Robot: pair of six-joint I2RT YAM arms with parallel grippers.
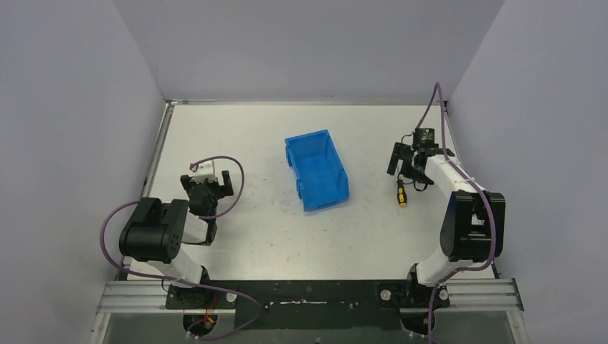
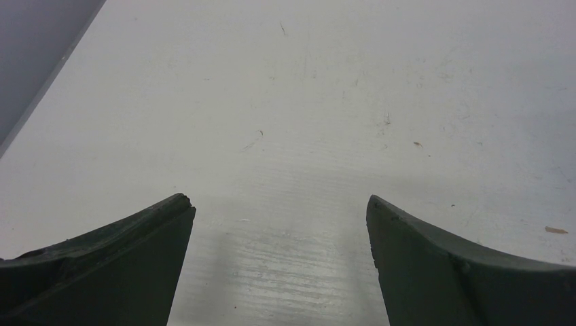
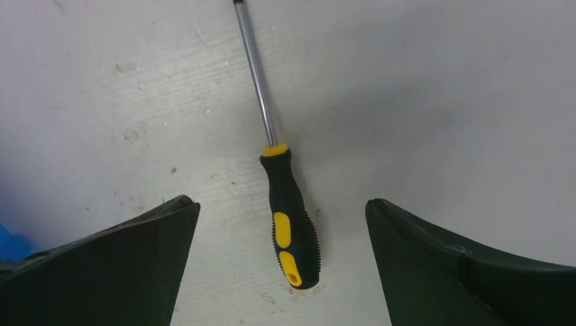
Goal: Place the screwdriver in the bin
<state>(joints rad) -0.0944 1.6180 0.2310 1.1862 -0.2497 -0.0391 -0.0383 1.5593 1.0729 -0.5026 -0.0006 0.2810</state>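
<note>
The screwdriver lies flat on the white table, right of the blue bin. In the right wrist view its black-and-yellow handle lies between my fingers and its thin metal shaft runs away from them. My right gripper is open just above the screwdriver, and its jaws straddle the handle without touching it. A sliver of the bin shows at the left edge. My left gripper is open and empty over bare table, well left of the bin. The bin is empty.
Grey walls enclose the table on the left, back and right. A metal rail runs along the left edge. The right arm's purple cable loops up near the right wall.
</note>
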